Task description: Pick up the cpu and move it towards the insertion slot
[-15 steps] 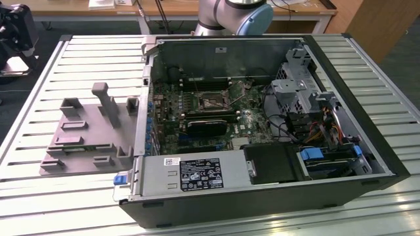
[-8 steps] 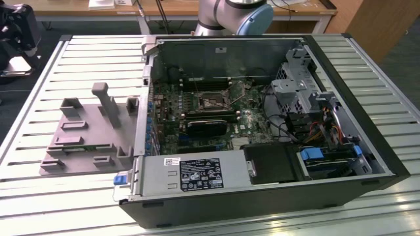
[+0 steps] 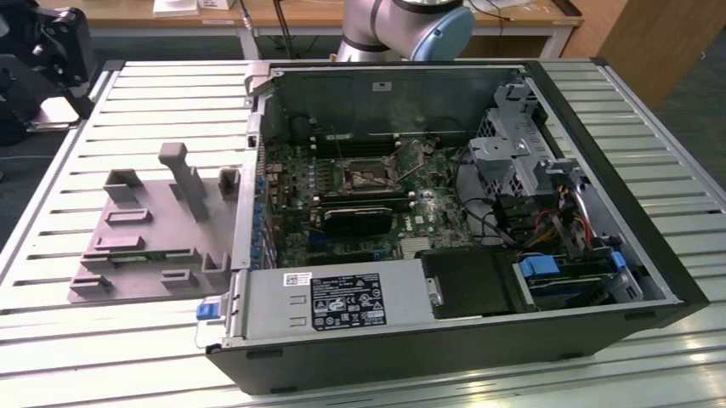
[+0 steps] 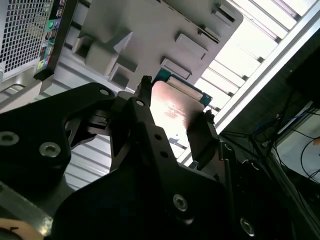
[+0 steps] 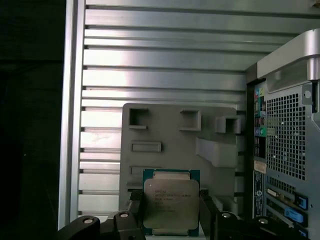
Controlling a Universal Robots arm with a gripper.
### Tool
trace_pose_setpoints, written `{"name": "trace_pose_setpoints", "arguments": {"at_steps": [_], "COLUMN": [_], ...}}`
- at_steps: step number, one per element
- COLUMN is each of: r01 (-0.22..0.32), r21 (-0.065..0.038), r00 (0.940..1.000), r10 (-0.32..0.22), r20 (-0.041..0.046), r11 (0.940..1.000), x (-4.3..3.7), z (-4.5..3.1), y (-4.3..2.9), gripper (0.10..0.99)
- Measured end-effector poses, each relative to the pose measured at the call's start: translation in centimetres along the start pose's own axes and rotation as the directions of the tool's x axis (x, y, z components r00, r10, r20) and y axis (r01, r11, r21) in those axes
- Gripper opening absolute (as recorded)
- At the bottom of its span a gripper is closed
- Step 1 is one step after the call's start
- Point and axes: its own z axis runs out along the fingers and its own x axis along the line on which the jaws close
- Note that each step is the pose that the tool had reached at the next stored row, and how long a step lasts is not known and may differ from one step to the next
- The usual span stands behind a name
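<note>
- The slatted metal table (image 3: 114, 348) carried everything. Its pale ribs ran crosswise, and we saw a raised rail along its edge in the first wrist view, with dark floor (image 5: 30, 125) past it. Wooden desks (image 3: 318, 13) stood behind the table.
- The computer case (image 3: 454, 348) lay on the slats with its open side up. Its walls rose all round the motherboard (image 3: 295, 191), so the free way in was from above.
- The arm (image 3: 397, 25) rose behind the case's far wall.
- The grey fixture plate (image 3: 148, 234) lay just beside the case, on the exterior view's left. Bare slats separated it from the table's rail. Blocks and a post stood up from it.
- The insertion slot (image 3: 365, 175) sat on the motherboard toward the far wall. It was uncovered from above, with a black heatsink (image 3: 354, 221) near it and cables (image 3: 488, 217) to the exterior view's right.
- The gripper (image 5: 170, 194) hung over the plate's edge, its black fingers (image 5: 136, 207) pinching the chip from two opposite sides.
- The cpu (image 5: 170, 212) sat between those fingers with its silver top toward the camera. It was well apart from the slot, and it was high above the plate.
</note>
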Motion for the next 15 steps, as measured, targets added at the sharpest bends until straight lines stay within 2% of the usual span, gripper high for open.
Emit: {"name": "trace_pose_setpoints", "arguments": {"at_steps": [15], "r01": [0.000], "r21": [0.000], "r00": [1.0000], "r10": [0.000], "r20": [0.0000], "r11": [1.0000], "x": [-5.56], "z": [0.14], "y": [-0.04], "gripper": [0.537]}}
